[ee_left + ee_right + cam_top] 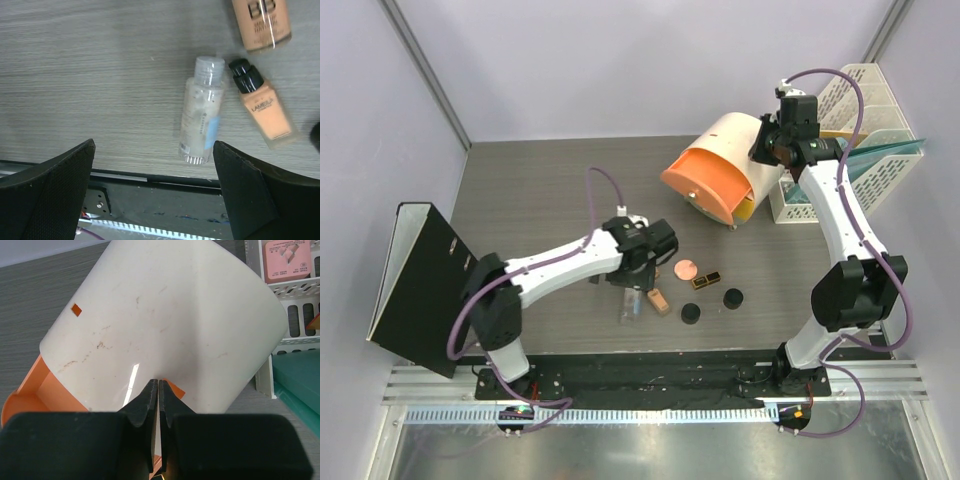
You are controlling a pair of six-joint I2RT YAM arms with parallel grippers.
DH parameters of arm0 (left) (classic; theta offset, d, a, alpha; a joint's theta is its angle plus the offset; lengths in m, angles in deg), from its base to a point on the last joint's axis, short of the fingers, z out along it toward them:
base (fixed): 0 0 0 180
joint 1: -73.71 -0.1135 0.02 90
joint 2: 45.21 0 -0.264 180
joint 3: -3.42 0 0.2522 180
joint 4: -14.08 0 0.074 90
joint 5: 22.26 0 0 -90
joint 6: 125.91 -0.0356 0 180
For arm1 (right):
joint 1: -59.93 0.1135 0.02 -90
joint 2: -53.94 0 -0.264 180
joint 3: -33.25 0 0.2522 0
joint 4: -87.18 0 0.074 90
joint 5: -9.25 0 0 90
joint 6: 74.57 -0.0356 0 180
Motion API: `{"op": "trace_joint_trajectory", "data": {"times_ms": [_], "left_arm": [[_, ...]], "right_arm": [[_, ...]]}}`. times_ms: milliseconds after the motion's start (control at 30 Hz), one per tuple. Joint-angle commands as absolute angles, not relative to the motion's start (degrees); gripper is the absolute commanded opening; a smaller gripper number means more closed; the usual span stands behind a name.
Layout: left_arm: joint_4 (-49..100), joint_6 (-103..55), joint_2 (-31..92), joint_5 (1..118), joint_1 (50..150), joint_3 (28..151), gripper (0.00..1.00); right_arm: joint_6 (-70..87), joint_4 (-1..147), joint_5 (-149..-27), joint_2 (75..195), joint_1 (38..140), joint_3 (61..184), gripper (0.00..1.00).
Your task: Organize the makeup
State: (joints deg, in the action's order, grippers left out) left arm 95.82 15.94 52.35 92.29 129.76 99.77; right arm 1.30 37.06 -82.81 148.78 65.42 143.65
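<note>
My left gripper [645,262] is open and empty above the makeup near the table's front. In the left wrist view its fingers [60,185] spread wide over the table's edge, with the gripper [154,150] just short of a clear bottle [201,112] lying flat. Beside the bottle lie a beige bottle with a black cap [260,107] and a second beige bottle [261,22]. A pink compact [688,268], a black-gold lipstick [706,279] and two black jars [732,298] [690,313] lie to the right. My right gripper [158,383] is shut, tips against the cream drum box [165,315].
The drum box [720,165] lies tilted on its side with an orange drawer [698,180] pulled out toward the makeup. A white rack [860,100] with a teal folder [885,155] stands at the back right. A black binder [415,285] leans at the left.
</note>
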Motion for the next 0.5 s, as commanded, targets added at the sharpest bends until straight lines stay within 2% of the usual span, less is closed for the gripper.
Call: {"op": "trace_joint_trajectory", "data": {"times_ms": [0, 300, 467], "left_arm": [[95.0, 14.2, 55.6, 92.5, 133.8, 102.8, 1.00], [86.0, 15.1, 57.1, 86.9, 134.8, 95.8, 0.99], [83.3, 15.3, 57.9, 86.1, 135.1, 93.3, 0.91]], "right_arm": [[2.3, 33.3, -84.2, 148.1, 65.6, 141.8, 0.10], [2.3, 33.3, -84.4, 148.2, 65.6, 141.1, 0.11], [2.3, 33.3, -84.9, 148.2, 65.6, 140.6, 0.11]]}}
